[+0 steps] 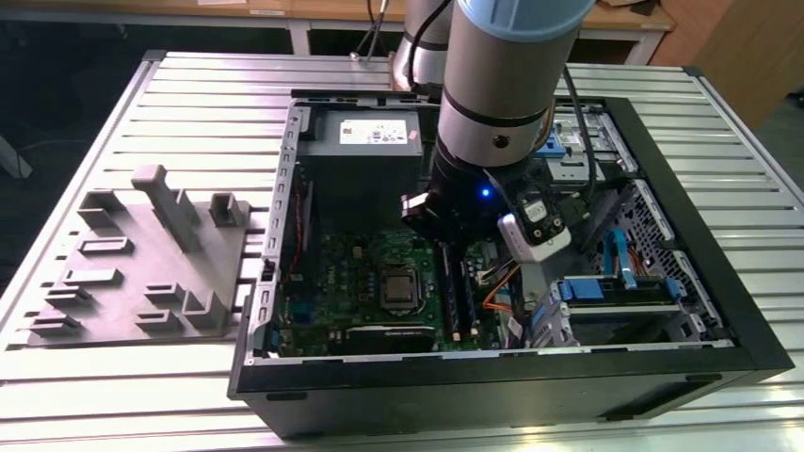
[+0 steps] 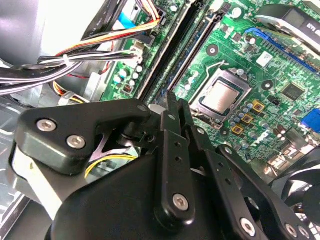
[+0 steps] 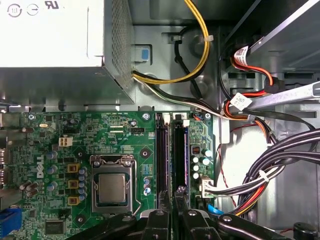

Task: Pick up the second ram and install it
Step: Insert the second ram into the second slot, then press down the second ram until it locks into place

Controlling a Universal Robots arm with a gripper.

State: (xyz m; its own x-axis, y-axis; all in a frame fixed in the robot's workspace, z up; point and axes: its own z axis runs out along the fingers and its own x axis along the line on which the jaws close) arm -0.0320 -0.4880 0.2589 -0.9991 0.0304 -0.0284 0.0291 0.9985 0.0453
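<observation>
My gripper is down inside the open computer case, over the far end of the two long memory slots beside the processor socket. In both wrist views its fingertips stand pressed close together on a thin dark stick, the second ram. The stick stands on edge along the slot farther from the socket. The neighbouring slot also looks dark and filled. In the exterior view the ram is a dark strip on the green motherboard just below the wrist.
The grey power supply sits at the back of the case. Cable bundles run beside the slots toward the drive bay. A grey parts fixture lies on the slatted table at the exterior view's left. The case walls hem in the arm.
</observation>
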